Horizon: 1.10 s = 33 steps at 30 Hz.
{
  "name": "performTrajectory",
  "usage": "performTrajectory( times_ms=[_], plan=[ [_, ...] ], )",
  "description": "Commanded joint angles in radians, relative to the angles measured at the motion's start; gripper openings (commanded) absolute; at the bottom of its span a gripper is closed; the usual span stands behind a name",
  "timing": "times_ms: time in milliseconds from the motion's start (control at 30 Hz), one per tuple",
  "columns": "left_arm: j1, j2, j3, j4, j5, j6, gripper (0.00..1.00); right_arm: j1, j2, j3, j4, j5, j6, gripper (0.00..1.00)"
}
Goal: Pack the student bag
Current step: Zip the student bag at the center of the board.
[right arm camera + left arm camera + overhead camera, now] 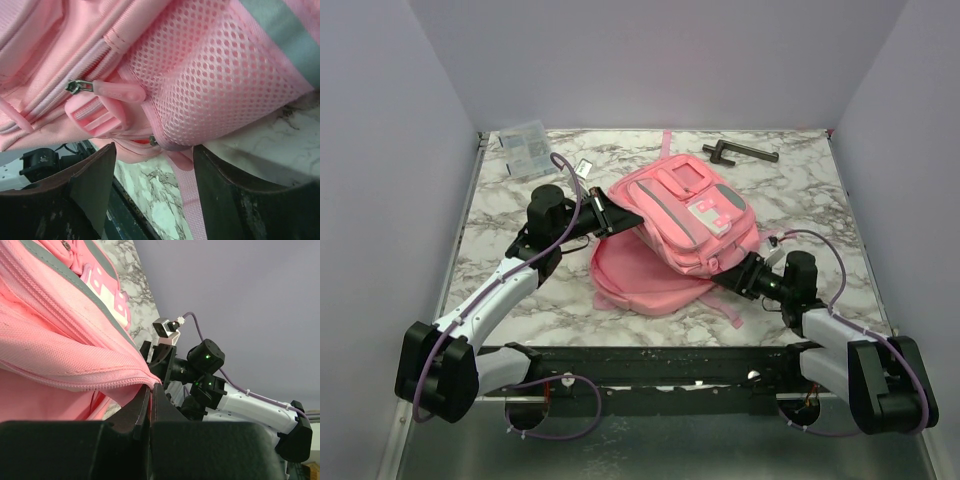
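Observation:
The pink student bag (685,215) lies in the middle of the table, its open flap (635,272) spread toward the near edge. My left gripper (618,218) is shut on the bag's zippered edge; in the left wrist view the pink fabric (75,360) is pinched between the closed gripper tips (150,388). My right gripper (728,275) is open at the bag's near right corner. In the right wrist view the gripper (155,157) has its jaws spread just below the mesh side pocket (210,75), a zipper pull (80,86), a buckle (92,112) and a hanging strap (192,200).
A clear plastic pouch (525,147) lies at the back left, with a small white item (583,167) near it. A black handle-shaped tool (740,151) lies at the back right. Lilac walls enclose the table on three sides.

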<state>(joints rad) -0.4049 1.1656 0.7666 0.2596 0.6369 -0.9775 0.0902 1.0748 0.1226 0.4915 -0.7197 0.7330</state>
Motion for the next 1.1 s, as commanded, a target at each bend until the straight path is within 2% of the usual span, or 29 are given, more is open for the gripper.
performTrajectory(
  times_ms=[0, 133, 200, 400, 600, 767, 833, 933, 1000, 1067],
  plan=[
    [-0.002, -0.015, 0.030, 0.050, 0.039, -0.017, 0.00, 0.006, -0.012, 0.028, -0.132, 0.024, 0.064, 0.69],
    [-0.001, -0.008, 0.029, 0.050, 0.044, -0.023, 0.00, 0.006, -0.036, 0.018, -0.118, 0.027, 0.100, 0.71],
    [-0.002, -0.006, 0.028, 0.050, 0.047, -0.024, 0.00, 0.006, -0.032, 0.001, -0.059, -0.002, 0.088, 0.68],
    [-0.002, -0.006, 0.024, 0.050, 0.046, -0.025, 0.00, 0.007, 0.032, 0.018, -0.024, -0.056, 0.036, 0.46],
    [-0.002, -0.006, 0.012, 0.050, 0.043, -0.021, 0.00, 0.009, -0.018, 0.042, -0.111, -0.002, 0.004, 0.21],
    [-0.002, -0.002, -0.004, 0.052, 0.032, -0.023, 0.00, 0.033, -0.059, 0.074, -0.225, 0.027, -0.031, 0.08],
    [-0.004, -0.005, -0.013, 0.057, 0.019, -0.026, 0.00, 0.061, -0.087, 0.097, -0.307, 0.078, -0.041, 0.01],
    [-0.011, -0.006, -0.031, 0.067, -0.017, -0.037, 0.00, 0.127, -0.127, 0.125, -0.376, 0.120, -0.022, 0.00],
    [-0.020, -0.008, -0.048, 0.076, -0.057, -0.039, 0.00, 0.221, -0.142, 0.162, -0.431, 0.183, -0.009, 0.00],
    [-0.033, -0.012, -0.073, 0.090, -0.106, -0.050, 0.00, 0.363, -0.137, 0.224, -0.513, 0.313, -0.003, 0.00]
  ],
)
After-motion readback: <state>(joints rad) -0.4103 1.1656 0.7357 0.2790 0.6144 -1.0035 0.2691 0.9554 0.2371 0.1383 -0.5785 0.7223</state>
